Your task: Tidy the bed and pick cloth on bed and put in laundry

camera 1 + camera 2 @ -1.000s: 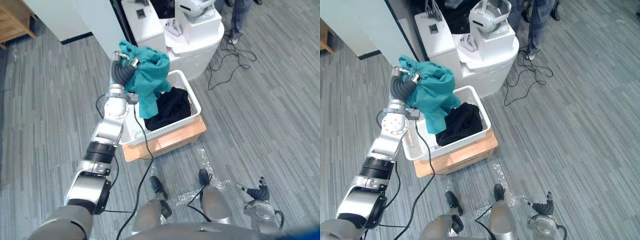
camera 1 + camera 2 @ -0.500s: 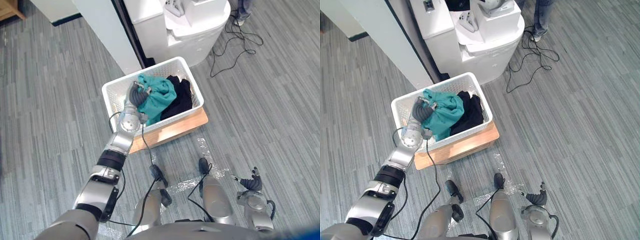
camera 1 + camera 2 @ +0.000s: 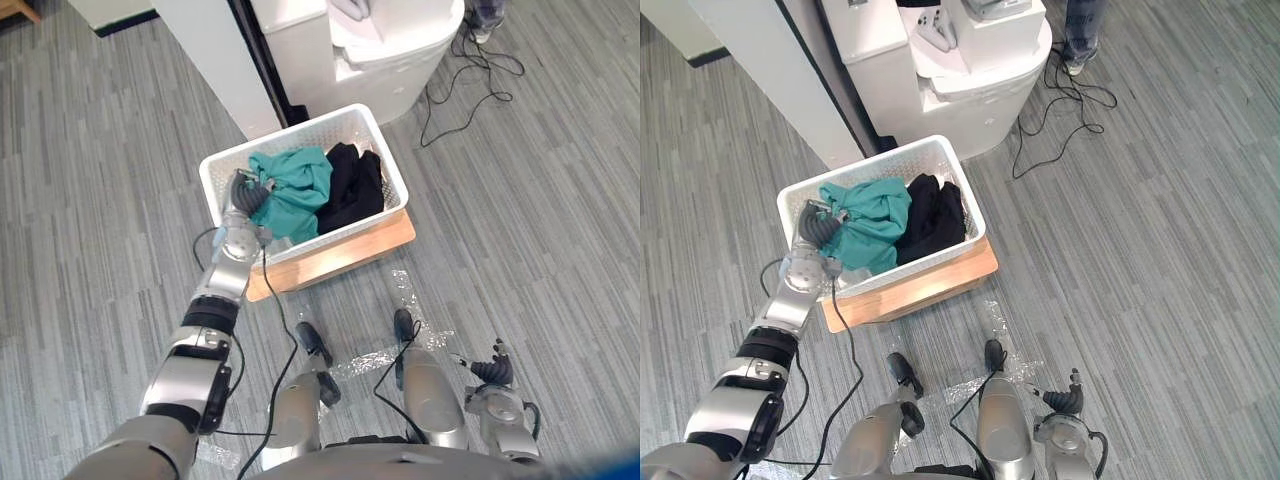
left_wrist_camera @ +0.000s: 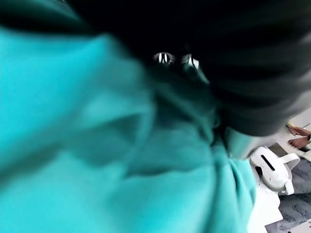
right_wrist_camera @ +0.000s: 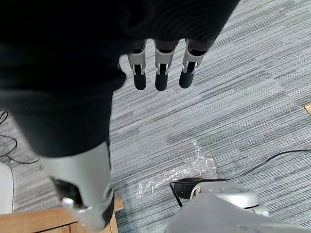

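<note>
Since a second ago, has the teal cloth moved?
Yes. The teal cloth has come down with the left hand from above the white basket into it, beside the black cloth.

Prob. a robotics lab or test rm in an office-type bldg. Grey striped carpet-style floor (image 3: 540, 210) thruout. White plastic basket (image 3: 920, 263) sits on a small raised wooden stand on the floor, a makeshift setup. Behind it are a white rounded equipment stand (image 3: 985, 95) w/ white handheld devices (image 3: 937, 30) on top, loose black cables (image 3: 1045, 120) trailing beside it, and a white partition panel (image 3: 770, 60) w/ dark edge. A person's legs (image 3: 1081, 20) stand nearby.
</note>
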